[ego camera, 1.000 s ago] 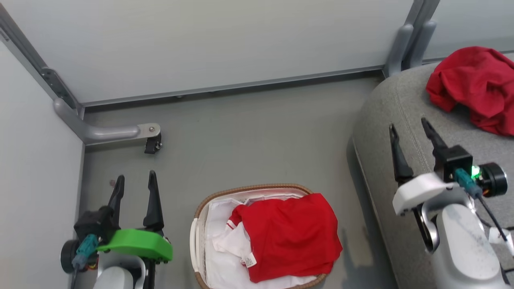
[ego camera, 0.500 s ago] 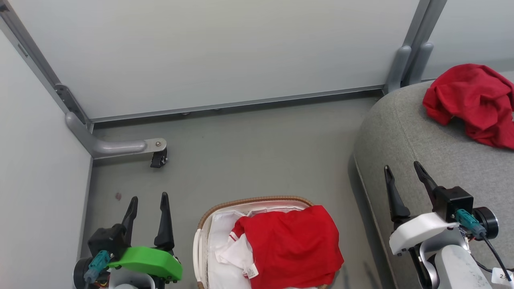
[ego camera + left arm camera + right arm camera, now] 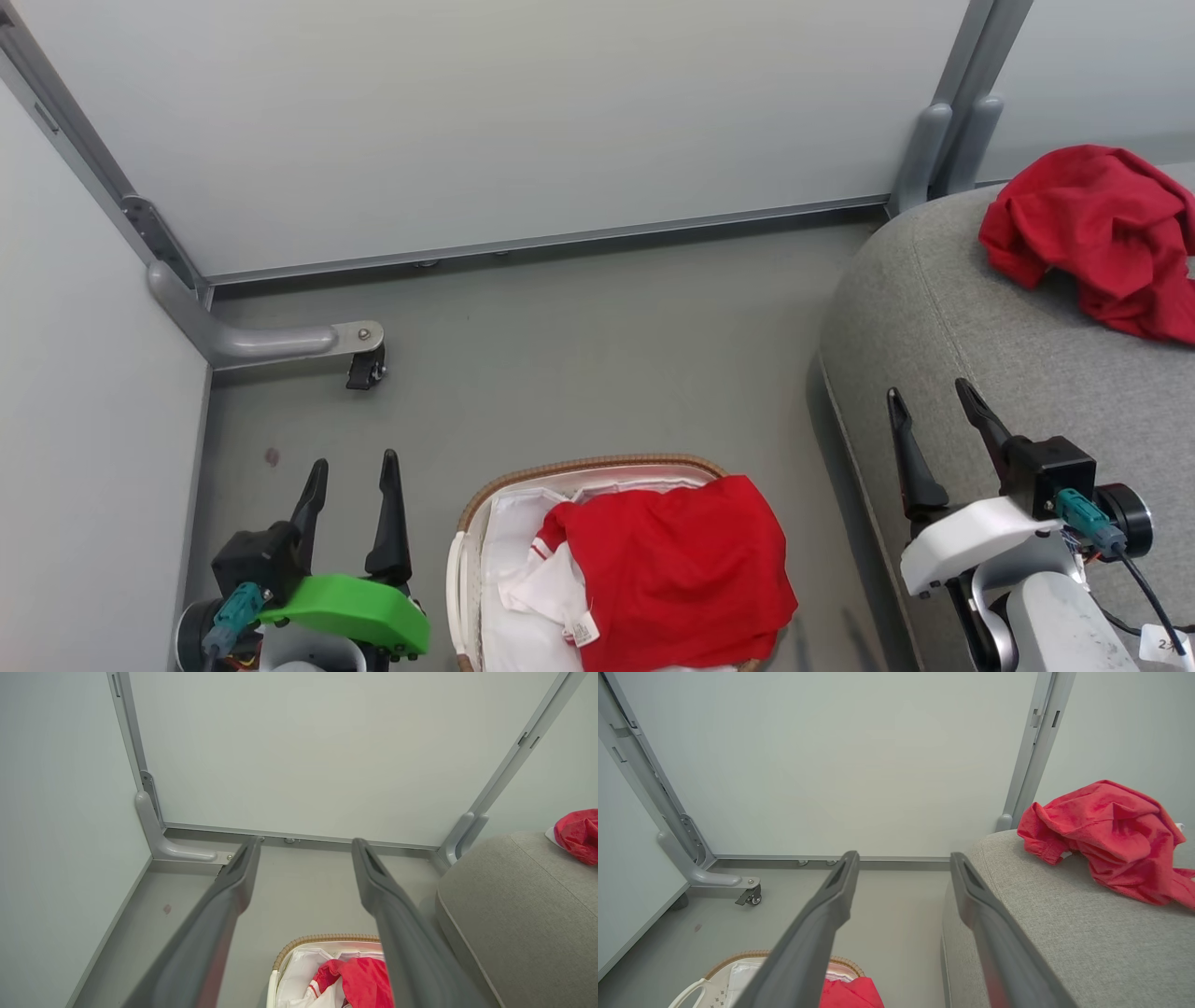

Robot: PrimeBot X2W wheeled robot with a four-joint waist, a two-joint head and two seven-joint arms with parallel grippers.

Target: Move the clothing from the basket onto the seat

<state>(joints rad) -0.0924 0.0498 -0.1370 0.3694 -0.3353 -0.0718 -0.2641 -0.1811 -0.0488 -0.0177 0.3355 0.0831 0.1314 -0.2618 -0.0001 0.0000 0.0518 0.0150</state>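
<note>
Left claw (image 3: pixel 354 459): nearest, low on the left, fingers spread and empty, pointing at the far wall. It stands just left of the basket (image 3: pixel 597 463) and does not touch it.

Right claw (image 3: pixel 928 388): also spread and empty, above the rounded edge of the seat (image 3: pixel 980 345).

In the basket a red shirt (image 3: pixel 681 560) lies spread out, wider across than deep. Its right side is draped over the rim toward the seat. Its white-striped trim and white label (image 3: pixel 581 633) point left, over the white liner (image 3: pixel 509 551). The shirt's near edge is partly out of sight.

A strip of bare floor (image 3: pixel 597 345) separates basket and seat, and open floor runs on to the wall panel (image 3: pixel 513 121). A caster foot (image 3: pixel 364 369) stands at the far left.

Farther off, a second red garment (image 3: pixel 1092 219) sits crumpled on the seat top, well back from the rounded edge. Its long axis runs from far left to near right.
</note>
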